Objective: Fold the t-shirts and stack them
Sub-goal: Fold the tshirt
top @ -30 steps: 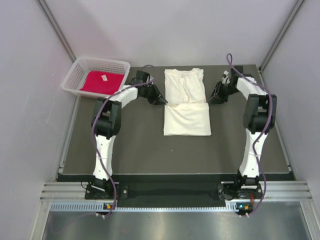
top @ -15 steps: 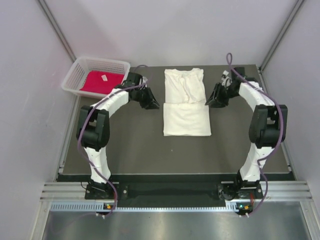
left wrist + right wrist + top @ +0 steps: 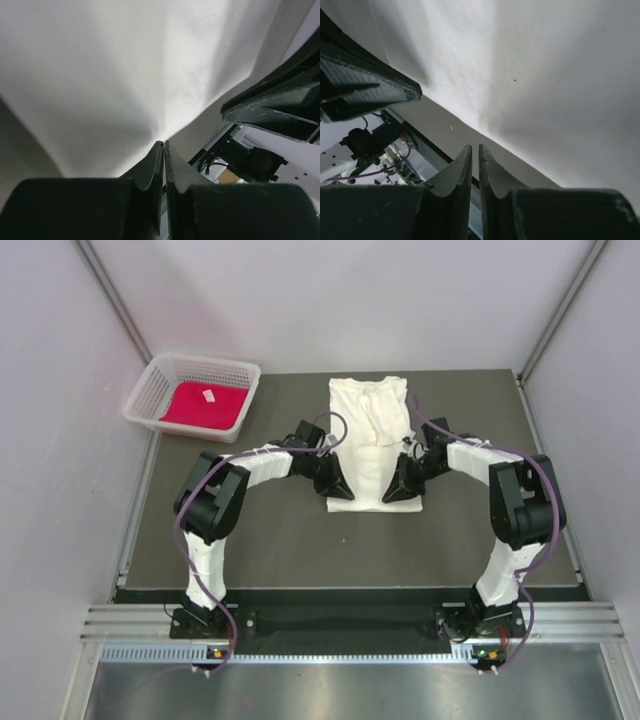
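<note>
The cream-white t-shirt (image 3: 368,415) lies folded into a narrow strip at the table's middle, collar end far. My left gripper (image 3: 338,488) is shut, its tips against the shirt's near left corner; the cloth (image 3: 125,65) creases toward the tips (image 3: 163,142). My right gripper (image 3: 393,492) is shut at the near right corner, with its tips (image 3: 475,147) over the cloth just inside its near edge. No cloth shows between either pair of jaws. The red-magenta t-shirt (image 3: 205,403) with its white tag lies in the basket.
The white mesh basket (image 3: 150,380) stands at the far left corner, partly off the dark table (image 3: 260,530). Grey walls close in the left, the right and the back. Each wrist view shows the other gripper close by: the right (image 3: 280,100) and the left (image 3: 360,85).
Both grippers have moved from the sides of the shirt's fold line toward me and inward, onto the near corners. The shirt has kept its place.
</note>
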Controlling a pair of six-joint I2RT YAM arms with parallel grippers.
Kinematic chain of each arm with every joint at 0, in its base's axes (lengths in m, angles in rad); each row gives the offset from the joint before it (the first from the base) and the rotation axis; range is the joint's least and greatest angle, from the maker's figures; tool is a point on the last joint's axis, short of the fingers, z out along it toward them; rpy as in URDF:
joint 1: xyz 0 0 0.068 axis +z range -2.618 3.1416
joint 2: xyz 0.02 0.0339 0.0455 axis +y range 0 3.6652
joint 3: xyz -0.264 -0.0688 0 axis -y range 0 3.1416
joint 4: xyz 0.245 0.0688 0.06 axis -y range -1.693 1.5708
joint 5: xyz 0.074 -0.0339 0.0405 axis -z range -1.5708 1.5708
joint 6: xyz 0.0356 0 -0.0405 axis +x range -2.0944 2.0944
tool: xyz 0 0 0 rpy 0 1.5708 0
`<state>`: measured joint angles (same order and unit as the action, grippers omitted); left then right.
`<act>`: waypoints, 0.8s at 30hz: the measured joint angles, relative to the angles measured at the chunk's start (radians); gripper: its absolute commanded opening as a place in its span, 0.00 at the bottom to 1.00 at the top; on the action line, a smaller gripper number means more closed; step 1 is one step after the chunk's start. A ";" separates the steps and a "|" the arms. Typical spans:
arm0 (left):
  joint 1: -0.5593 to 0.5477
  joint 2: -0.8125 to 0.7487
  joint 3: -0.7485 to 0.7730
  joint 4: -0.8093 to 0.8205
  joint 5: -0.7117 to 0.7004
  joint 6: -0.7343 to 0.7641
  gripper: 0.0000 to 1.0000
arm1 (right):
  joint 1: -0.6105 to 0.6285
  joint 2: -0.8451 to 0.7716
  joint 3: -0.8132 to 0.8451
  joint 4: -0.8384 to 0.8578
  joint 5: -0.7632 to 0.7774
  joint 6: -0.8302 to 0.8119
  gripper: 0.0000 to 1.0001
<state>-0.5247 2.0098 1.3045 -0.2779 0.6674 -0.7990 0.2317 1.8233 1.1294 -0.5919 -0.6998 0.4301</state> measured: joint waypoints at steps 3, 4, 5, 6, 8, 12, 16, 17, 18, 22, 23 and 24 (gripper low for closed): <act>0.023 0.019 -0.026 -0.010 -0.008 0.025 0.08 | -0.012 0.013 -0.010 0.011 0.013 -0.021 0.11; 0.029 0.022 -0.032 -0.014 -0.011 0.034 0.08 | -0.017 0.019 -0.013 0.011 0.022 -0.030 0.11; 0.035 0.025 -0.039 -0.018 -0.015 0.046 0.08 | -0.022 0.021 -0.019 0.014 0.027 -0.039 0.11; 0.040 0.027 -0.044 -0.022 -0.021 0.058 0.08 | -0.032 0.023 -0.029 0.016 0.037 -0.047 0.11; 0.043 0.028 -0.057 -0.023 -0.029 0.080 0.08 | -0.053 0.023 -0.046 0.015 0.052 -0.064 0.11; 0.045 0.027 -0.067 -0.023 -0.020 0.118 0.07 | -0.128 0.023 -0.082 0.002 0.084 -0.100 0.12; 0.046 0.013 -0.069 -0.050 -0.032 0.169 0.09 | -0.221 0.004 -0.098 -0.029 0.100 -0.133 0.13; 0.046 0.006 -0.069 -0.065 -0.039 0.184 0.09 | -0.246 -0.011 -0.104 -0.040 0.116 -0.142 0.14; 0.046 -0.005 -0.069 -0.089 -0.053 0.203 0.09 | -0.267 -0.029 -0.109 -0.051 0.150 -0.153 0.14; 0.048 -0.056 -0.069 -0.171 -0.082 0.245 0.13 | -0.322 -0.100 -0.115 -0.089 0.228 -0.169 0.15; 0.049 -0.076 -0.069 -0.179 -0.083 0.245 0.14 | -0.319 -0.120 -0.114 -0.089 0.227 -0.168 0.16; 0.051 -0.093 -0.069 -0.177 -0.080 0.244 0.14 | -0.311 -0.136 -0.113 -0.085 0.218 -0.165 0.16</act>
<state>-0.4732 1.9171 1.2358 -0.4553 0.5869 -0.5552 -0.0795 1.6871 1.0164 -0.6773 -0.4816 0.2653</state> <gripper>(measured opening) 0.134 0.154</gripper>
